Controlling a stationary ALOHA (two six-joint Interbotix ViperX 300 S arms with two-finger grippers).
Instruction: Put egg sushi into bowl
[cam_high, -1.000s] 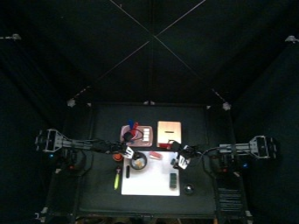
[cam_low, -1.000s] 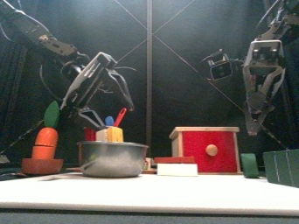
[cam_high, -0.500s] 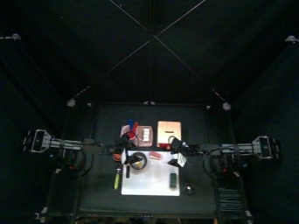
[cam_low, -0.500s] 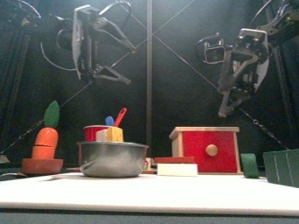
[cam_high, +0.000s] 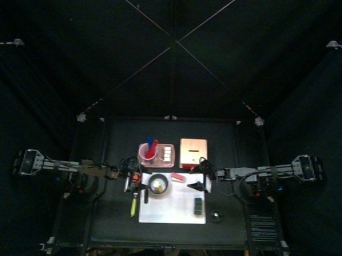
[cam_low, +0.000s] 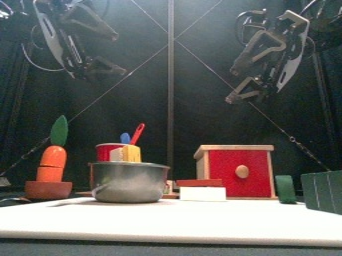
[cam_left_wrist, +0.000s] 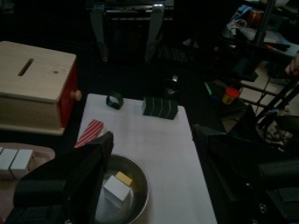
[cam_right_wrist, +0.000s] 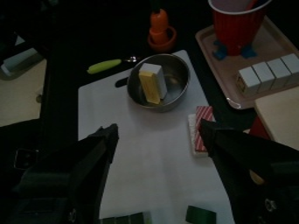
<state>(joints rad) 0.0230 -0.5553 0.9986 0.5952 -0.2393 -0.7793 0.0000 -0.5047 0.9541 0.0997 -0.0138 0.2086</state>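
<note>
The egg sushi (cam_right_wrist: 151, 83), a yellow slab on white rice, lies inside the small round bowl (cam_right_wrist: 176, 66) on the white mat. The left wrist view shows the same egg sushi (cam_left_wrist: 121, 181) in the bowl (cam_left_wrist: 138, 203). In the front view it shows above the bowl's rim. My left gripper (cam_low: 80, 45) hangs high over the table's left side, open and holding nothing. My right gripper (cam_low: 262, 62) hangs high on the right, also open and holding nothing. From the right wrist the open right gripper (cam_right_wrist: 158, 131) looks down on the bowl from well above.
A red-striped sushi (cam_right_wrist: 201, 129) lies on the white mat (cam_right_wrist: 140, 166) beside the bowl. A pink tray (cam_right_wrist: 278, 39) carries a red cup and white blocks. A carrot in a holder (cam_low: 51, 162), a wooden box with a red front (cam_low: 237, 172) and green blocks (cam_left_wrist: 160, 107) stand around.
Both arms have risen and shifted a little, the left outward from the table's middle and the right toward it. Their jaws stayed open.
</note>
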